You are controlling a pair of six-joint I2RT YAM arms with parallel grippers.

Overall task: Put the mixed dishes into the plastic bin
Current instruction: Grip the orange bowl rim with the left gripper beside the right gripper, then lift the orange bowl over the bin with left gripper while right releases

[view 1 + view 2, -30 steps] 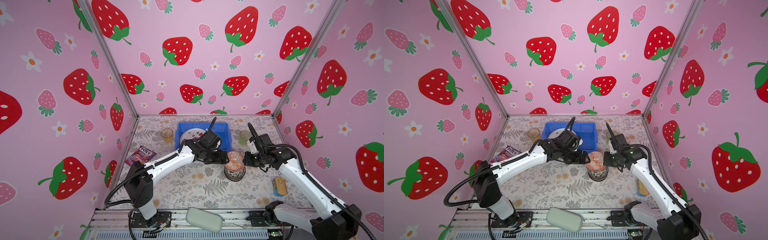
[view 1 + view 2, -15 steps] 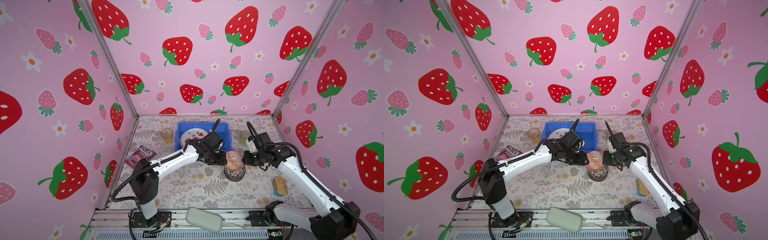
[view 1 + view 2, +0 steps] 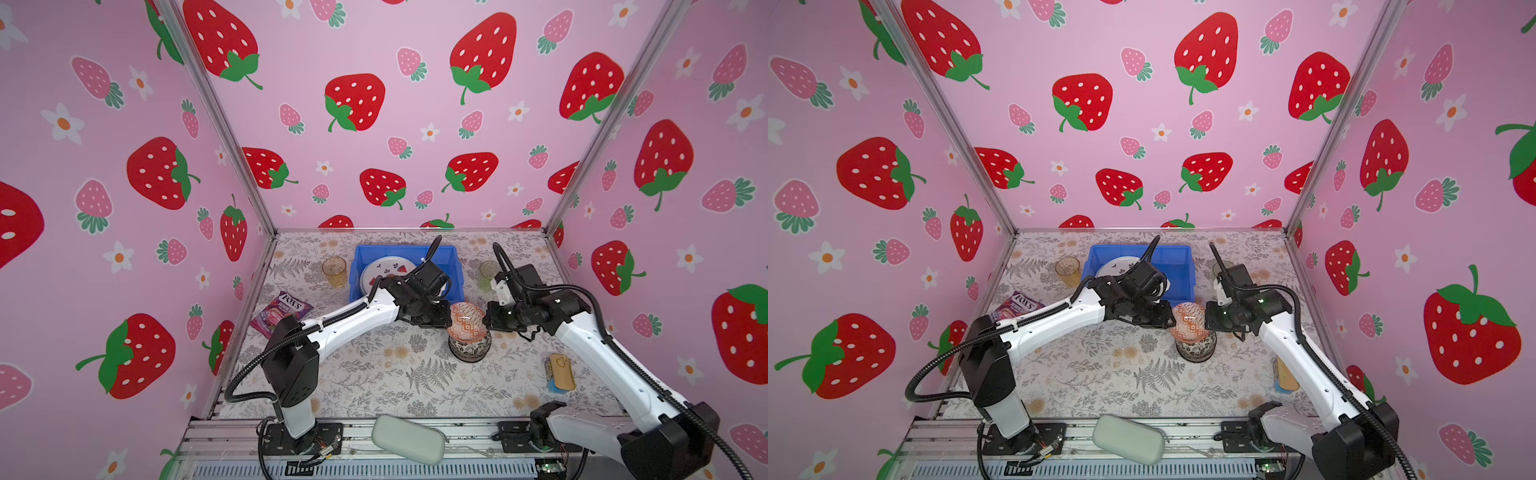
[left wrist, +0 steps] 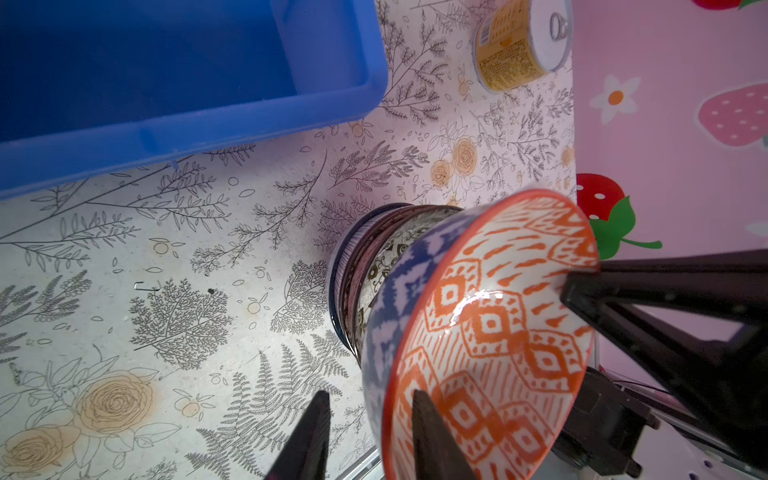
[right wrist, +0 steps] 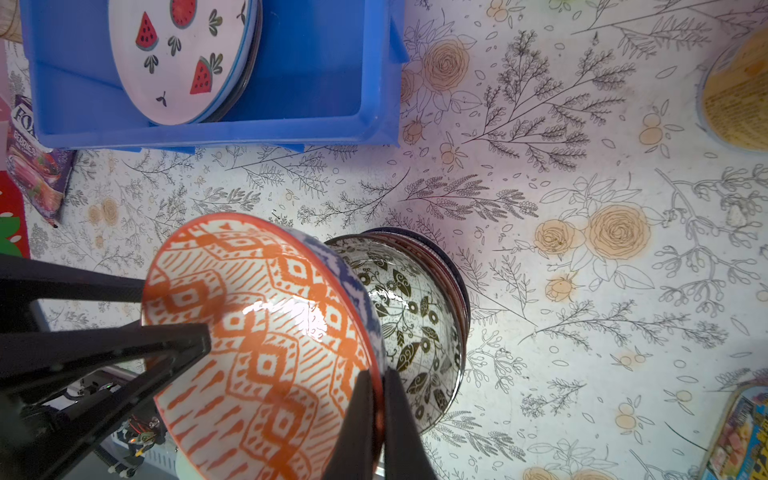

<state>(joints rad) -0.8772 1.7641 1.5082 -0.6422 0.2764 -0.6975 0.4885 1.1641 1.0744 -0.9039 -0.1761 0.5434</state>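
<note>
purple candy bag point(image 3: 282, 312): left | grey-green pouch point(image 3: 408, 438): front | yellow can point(image 3: 562, 371): right

An orange-patterned bowl point(image 3: 465, 321) tilts in my right gripper above stacked bowls point(image 3: 469, 352) on the desk point(image 3: 374, 374). A watermelon plate point(image 3: 385, 270) lies in the blue bin point(image 3: 395, 250), flanked by amber tumbler point(image 3: 334, 271) and green tumbler point(image 3: 487, 275).

Between my black jaws, the top bowl point(image 5: 266, 353) is showing orange diamonds on white, blue-and-white patterning peeking behind its rim. Just beyond them, the lower bowl point(image 5: 415, 324) is showing black leaves on white.

Pink strawberry walls point(image 3: 291, 62), floral tabletop point(image 3: 374, 374)
</note>
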